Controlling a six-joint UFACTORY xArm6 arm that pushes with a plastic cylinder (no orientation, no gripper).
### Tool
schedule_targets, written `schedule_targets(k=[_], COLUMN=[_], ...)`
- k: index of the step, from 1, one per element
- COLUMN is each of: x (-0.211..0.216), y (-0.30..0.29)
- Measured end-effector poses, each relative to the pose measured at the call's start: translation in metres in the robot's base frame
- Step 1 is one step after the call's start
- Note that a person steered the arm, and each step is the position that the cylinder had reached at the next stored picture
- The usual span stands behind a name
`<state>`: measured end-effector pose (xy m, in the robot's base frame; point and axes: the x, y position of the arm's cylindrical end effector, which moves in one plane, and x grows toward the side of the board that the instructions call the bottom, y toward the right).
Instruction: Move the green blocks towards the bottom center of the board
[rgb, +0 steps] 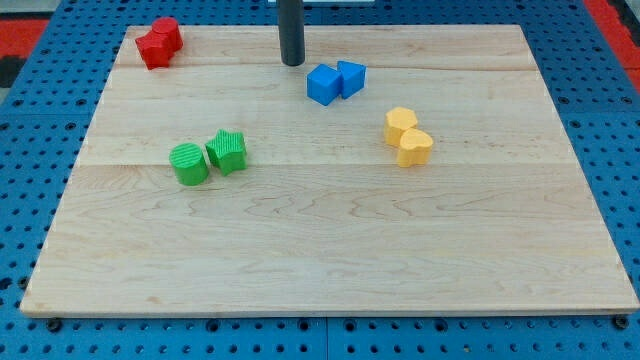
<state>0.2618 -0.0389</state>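
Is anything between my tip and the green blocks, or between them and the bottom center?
Nothing visible. My tip sits up-right of the green cylinder and green star, bare board between; the bottom center is unobstructed too.

On the desk (320, 260), the red blocks (158, 42) sit in the view's top-left corner. My tip (292, 63) stands at top centre, just left of the touching blue blocks (335, 81). The yellow blocks (408, 136) lie right of centre. The green cylinder (189, 164) touches the green star (227, 152) at centre-left.
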Motion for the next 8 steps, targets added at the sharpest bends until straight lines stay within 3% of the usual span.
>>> schedule_targets(k=[2, 4, 5, 6, 7, 8], x=[0.002, 0.086, 0.109, 0.104, 0.053, 0.072], y=[0.007, 0.014, 0.014, 0.013, -0.038, -0.094])
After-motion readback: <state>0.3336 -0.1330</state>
